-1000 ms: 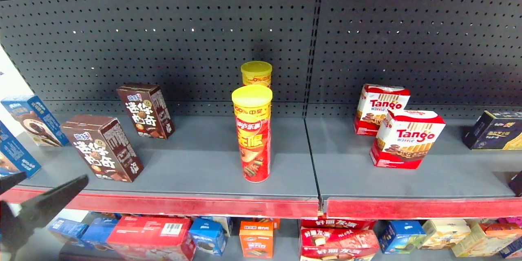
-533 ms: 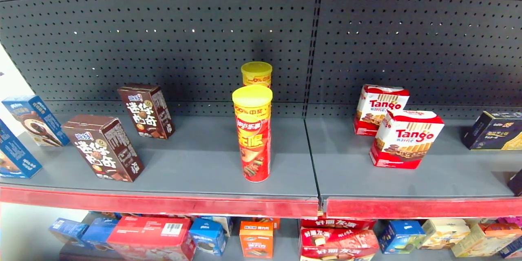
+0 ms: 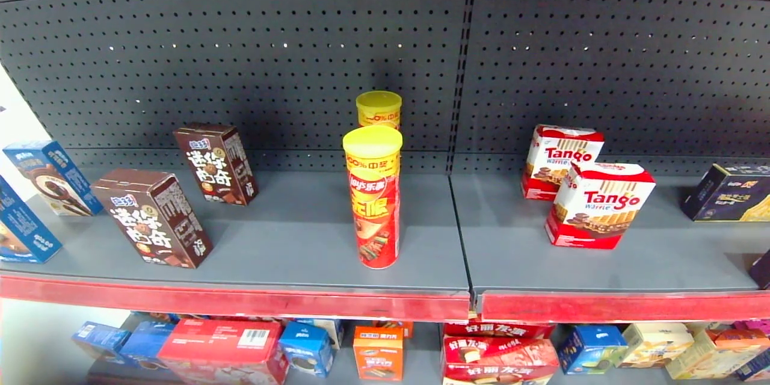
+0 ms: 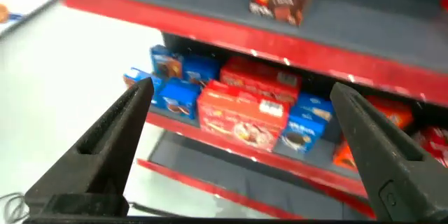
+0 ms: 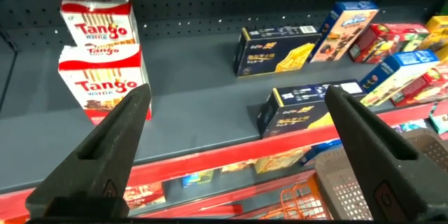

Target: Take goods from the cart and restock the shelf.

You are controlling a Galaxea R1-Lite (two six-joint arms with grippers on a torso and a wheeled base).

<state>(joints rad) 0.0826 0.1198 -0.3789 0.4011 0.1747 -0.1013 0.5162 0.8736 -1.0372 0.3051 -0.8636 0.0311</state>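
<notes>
My left gripper (image 4: 241, 89) is spread wide and holds nothing. It hangs in front of the lower shelf (image 4: 210, 164), facing its blue and red boxes. My right gripper (image 5: 238, 92) is also fully released and empty, and touches nothing. It faces the right part of the upper shelf (image 3: 271, 240).

On the upper shelf I count two chip cans with yellow lids. The front can (image 3: 374, 204) stands upright near the front edge, just beside the middle seam, and the back can (image 3: 378, 109) stands behind it at the back panel. On the left half are two brown boxes, one (image 3: 153, 216) near the front edge and one (image 3: 216, 162) farther back. At the left edge are two blue boxes (image 3: 51, 177). On the right half are two red and white wafer boxes (image 3: 598, 204), one behind the other. Toward the right edge lie two dark blue boxes (image 5: 304, 108).

The cart (image 5: 350, 182) is below the front edge, near the right end.
</notes>
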